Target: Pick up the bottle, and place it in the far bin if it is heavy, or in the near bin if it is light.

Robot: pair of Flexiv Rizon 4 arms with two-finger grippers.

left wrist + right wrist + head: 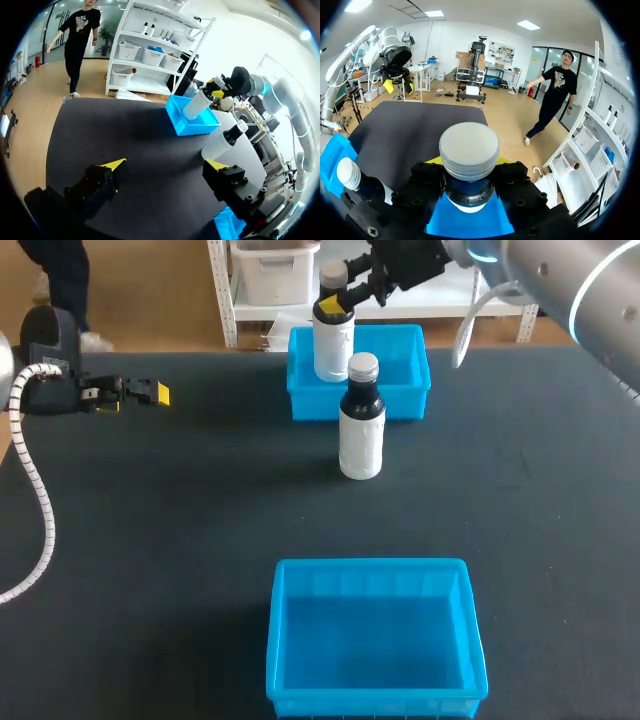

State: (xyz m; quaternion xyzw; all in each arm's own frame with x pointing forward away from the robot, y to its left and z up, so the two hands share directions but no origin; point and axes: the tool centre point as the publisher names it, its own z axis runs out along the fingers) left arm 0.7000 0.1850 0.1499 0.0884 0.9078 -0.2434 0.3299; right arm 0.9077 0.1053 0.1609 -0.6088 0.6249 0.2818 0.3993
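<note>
A white bottle with a dark neck and grey cap [333, 340] hangs upright in the far blue bin [405, 390], its lower end well below the rim. My right gripper [345, 298] is shut on its neck; the cap [469, 149] sits above the yellow-tipped fingers of that gripper [469, 162], with the far bin [470, 222] below. A second, similar bottle [361, 430] stands on the table just in front of that bin. The near blue bin [300, 640] holds nothing. My left gripper [140, 392] is open at the far left; between its tips [165, 165] lies only table.
The black table [160, 540] spreads wide between the two bins and to the left. From the left wrist, the held bottle [197, 104], far bin [192, 122] and standing bottle [222, 142] show ahead. A white cable [35, 490] trails from my left arm.
</note>
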